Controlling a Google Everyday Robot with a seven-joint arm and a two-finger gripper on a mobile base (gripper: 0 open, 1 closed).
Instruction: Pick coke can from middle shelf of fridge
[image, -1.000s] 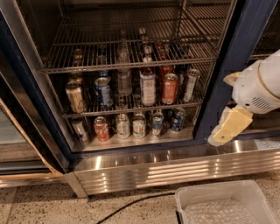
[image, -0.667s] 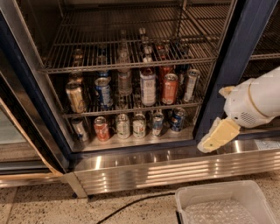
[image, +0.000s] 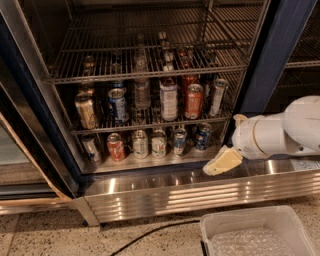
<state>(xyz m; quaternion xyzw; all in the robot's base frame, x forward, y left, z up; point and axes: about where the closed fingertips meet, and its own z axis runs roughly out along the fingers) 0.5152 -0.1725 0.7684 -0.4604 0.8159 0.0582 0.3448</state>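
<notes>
The fridge (image: 278, 55) stands open, with a dark blue frame and wire racks. The coke can (image: 194, 100), orange-red with a silver top, stands upright right of centre on the middle shelf (image: 150, 125). It is between a white-labelled bottle (image: 168, 98) and a slim silver can (image: 217, 96). My gripper (image: 222, 161), cream-coloured on a white arm (image: 280, 132), hangs in front of the fridge's lower right corner. It is below and to the right of the coke can and touches nothing.
A blue can (image: 118, 105), a tan can (image: 86, 111) and a clear bottle (image: 142, 93) share the middle shelf. Several cans stand on the floor below, among them a small red one (image: 116, 146). A ribbed steel panel (image: 200, 195), white bin (image: 255, 232) and black cable (image: 150, 234) lie below.
My arm and gripper have moved left and down, from beside the right door frame to the fridge's lower right corner. The cans have not moved.
</notes>
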